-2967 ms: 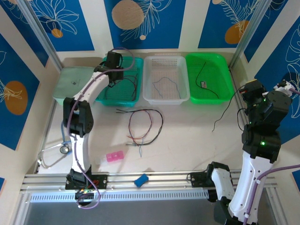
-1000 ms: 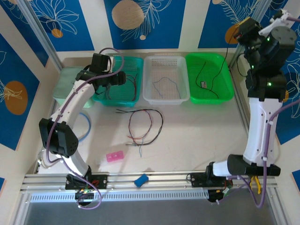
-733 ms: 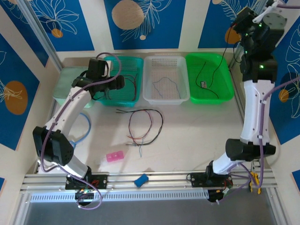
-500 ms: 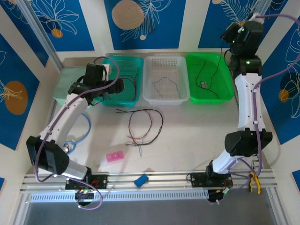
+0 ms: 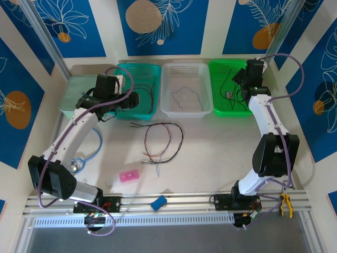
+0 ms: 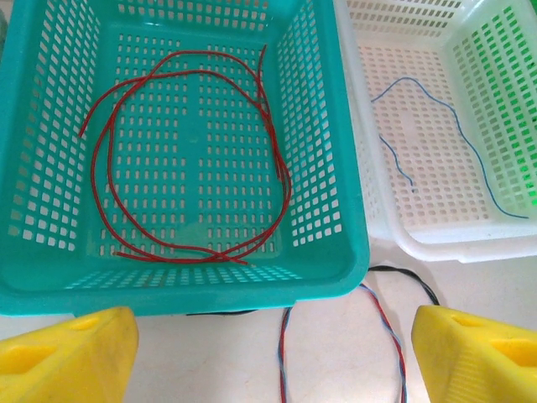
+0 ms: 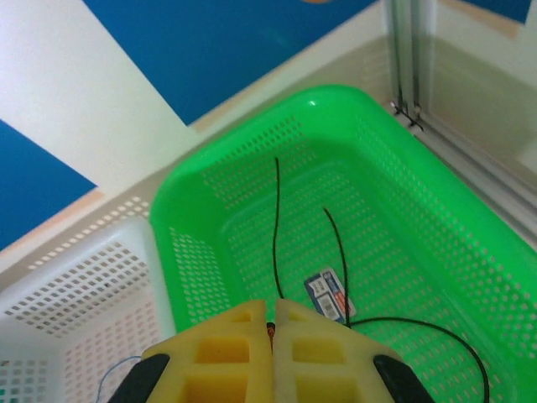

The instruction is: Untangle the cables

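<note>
**Q.** Cables (image 5: 181,138): location?

**A.** Spread across table (image 5: 221,153) and three baskets set side by side along far edge. From the left: teal basket (image 6: 319,126), white basket (image 6: 419,243), green basket (image 7: 201,243). Tangle (image 6: 382,315) of black, red and blue strands looped on bare table, just in front of teal and white baskets. Red cable (image 6: 210,253) coiled in teal basket. Blue cable (image 6: 460,130) lying wavy in white basket. Black cable (image 7: 276,227) in green basket, beside small printed label (image 7: 327,294).

**Q.** Pincers?

**A.** Left gripper (image 6: 270,361): yellow fingers wide apart, nothing between them, hanging by near rim of teal basket, with twisted tangle strands on table below. Right gripper (image 7: 273,315): fingers pressed together over near side of green basket, with black cable running straight into seam between tips, apparently pinched there.

**Q.** Surroundings, obstructions?

**A.** Pale green mat (image 5: 79,92) left of teal basket. Light blue tube loop (image 5: 97,142) beside left arm. Pink piece (image 5: 129,176) near tangle's front. Blue piece (image 5: 158,202) on front rail. All clear of both grippers.

**Q.** Edges, free room?

**A.** Patterned wall panels close behind baskets. Metal post (image 7: 403,59) at green basket's far right corner. Wide bare tabletop right of tangle, up to right arm.
</note>
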Action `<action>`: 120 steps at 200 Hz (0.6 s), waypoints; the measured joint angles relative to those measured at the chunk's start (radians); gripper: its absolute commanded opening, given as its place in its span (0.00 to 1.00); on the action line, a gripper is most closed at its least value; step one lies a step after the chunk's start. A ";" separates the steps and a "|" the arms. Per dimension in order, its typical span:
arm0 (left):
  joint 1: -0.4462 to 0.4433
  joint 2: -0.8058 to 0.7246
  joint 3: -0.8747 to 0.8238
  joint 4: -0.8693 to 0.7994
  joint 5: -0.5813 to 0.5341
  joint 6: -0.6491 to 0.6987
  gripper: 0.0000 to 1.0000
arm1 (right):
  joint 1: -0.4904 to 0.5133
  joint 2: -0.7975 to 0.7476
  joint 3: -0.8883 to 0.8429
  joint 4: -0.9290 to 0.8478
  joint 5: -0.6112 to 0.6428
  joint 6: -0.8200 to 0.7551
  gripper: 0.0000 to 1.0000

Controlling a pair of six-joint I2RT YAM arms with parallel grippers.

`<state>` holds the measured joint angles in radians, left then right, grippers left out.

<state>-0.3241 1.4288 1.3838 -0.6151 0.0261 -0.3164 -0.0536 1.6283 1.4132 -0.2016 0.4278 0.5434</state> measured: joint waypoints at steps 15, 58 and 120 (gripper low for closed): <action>0.000 -0.010 -0.012 -0.003 0.000 0.000 0.84 | -0.011 0.038 0.000 0.000 0.000 0.020 0.00; -0.001 -0.081 -0.070 -0.021 0.000 -0.006 0.85 | -0.032 0.232 0.124 -0.087 -0.028 0.068 0.00; -0.012 -0.141 -0.131 -0.054 -0.013 -0.019 0.85 | -0.029 0.500 0.432 -0.269 -0.118 0.086 0.00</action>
<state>-0.3363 1.2877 1.2530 -0.6693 0.0132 -0.3359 -0.0826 2.1284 1.8454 -0.4706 0.3096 0.6296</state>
